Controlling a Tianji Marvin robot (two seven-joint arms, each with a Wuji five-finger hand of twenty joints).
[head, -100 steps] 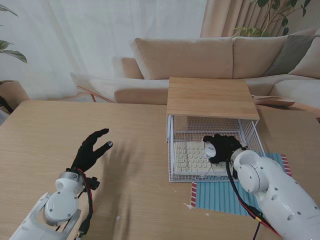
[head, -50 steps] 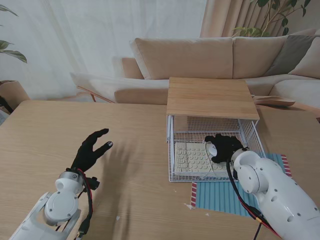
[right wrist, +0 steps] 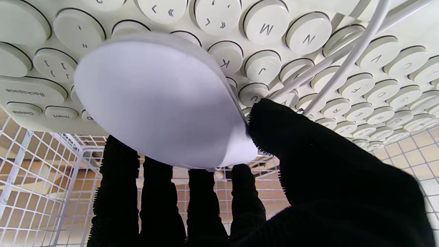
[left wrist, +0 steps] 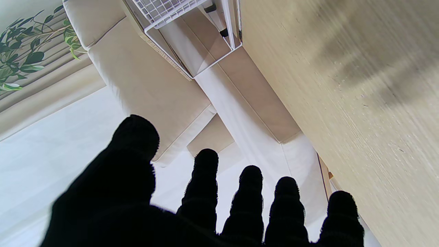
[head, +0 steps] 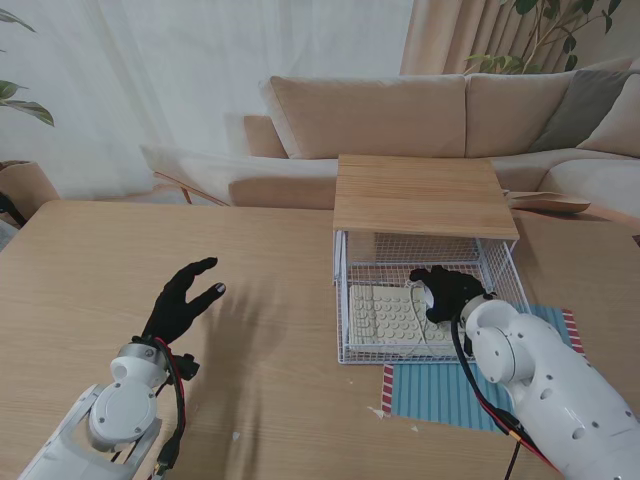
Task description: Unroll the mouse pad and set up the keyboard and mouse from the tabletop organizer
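Observation:
A white wire organizer (head: 342, 300) with a wooden top (head: 425, 195) stands right of the table's middle. A cream keyboard (head: 385, 315) with round keys (right wrist: 308, 34) lies inside it. On the keyboard rests a white mouse (head: 428, 294), large in the right wrist view (right wrist: 157, 99), its cable (right wrist: 343, 65) running across the keys. My right hand (head: 452, 293) reaches into the organizer and cups the mouse, thumb (right wrist: 284, 137) against its side. A blue striped mouse pad (head: 440, 395) lies flat in front of the organizer, partly under my right arm. My left hand (head: 182, 300) hovers open at the left.
The organizer's wire walls (right wrist: 41, 164) close in around my right hand. Its corner (left wrist: 192, 44) shows far off in the left wrist view. A beige sofa (head: 400, 120) stands beyond the table's far edge. Bare wooden table top (head: 270, 300) lies between my hands.
My right hand has shifted slightly to the right inside the organizer, and the mouse has moved with it. The left hand has stayed where it was.

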